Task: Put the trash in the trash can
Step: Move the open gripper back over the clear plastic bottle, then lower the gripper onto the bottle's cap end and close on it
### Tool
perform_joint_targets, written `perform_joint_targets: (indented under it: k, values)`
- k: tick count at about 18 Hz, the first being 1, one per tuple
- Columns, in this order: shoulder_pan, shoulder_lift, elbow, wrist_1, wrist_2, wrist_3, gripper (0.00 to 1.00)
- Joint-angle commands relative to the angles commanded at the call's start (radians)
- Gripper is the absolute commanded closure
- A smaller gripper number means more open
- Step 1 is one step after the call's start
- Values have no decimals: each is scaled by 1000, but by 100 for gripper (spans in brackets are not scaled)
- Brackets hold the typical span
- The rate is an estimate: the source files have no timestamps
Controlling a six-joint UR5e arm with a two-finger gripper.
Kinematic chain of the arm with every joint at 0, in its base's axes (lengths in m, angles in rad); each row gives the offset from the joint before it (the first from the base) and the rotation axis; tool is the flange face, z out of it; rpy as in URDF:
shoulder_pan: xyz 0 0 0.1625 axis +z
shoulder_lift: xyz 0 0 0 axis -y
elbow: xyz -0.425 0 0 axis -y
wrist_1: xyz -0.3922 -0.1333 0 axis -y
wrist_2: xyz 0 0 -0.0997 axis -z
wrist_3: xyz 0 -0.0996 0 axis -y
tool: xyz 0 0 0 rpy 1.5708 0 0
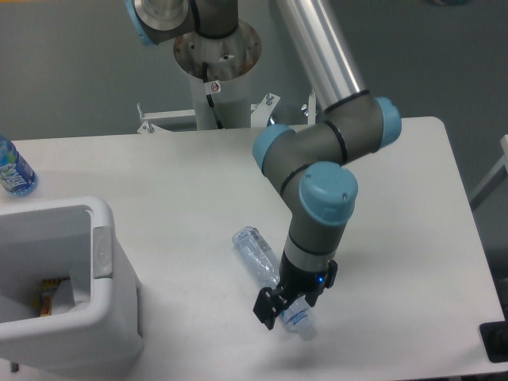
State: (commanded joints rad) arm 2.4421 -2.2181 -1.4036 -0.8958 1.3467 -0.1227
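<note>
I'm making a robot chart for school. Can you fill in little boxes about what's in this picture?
gripper: open above the cap end of the bottle, still coming down to it
crushed clear bottle: lying on the table, not in the bin
trash can: white, at the left edge, something already inside
blue-label bottle: far left
table: white

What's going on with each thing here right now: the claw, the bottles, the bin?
Gripper: above the table, coming down to the cap end of the crushed bottle; open.
Crushed clear bottle: lying on its side on the table, outside the bin.
Trash can: upright, open-topped, some items inside.
Blue-label bottle: at the table's far left edge, untouched.
</note>
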Motion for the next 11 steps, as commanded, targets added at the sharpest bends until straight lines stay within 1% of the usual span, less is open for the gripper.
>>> perform_joint_targets:
  k: [5,8,11]
  values:
    - [-2,-9,-9,2,26,3,0]
    - [-2,-11,-18,-8,98,21,0]
    - [-2,-9,-49,-9,115,37,0]
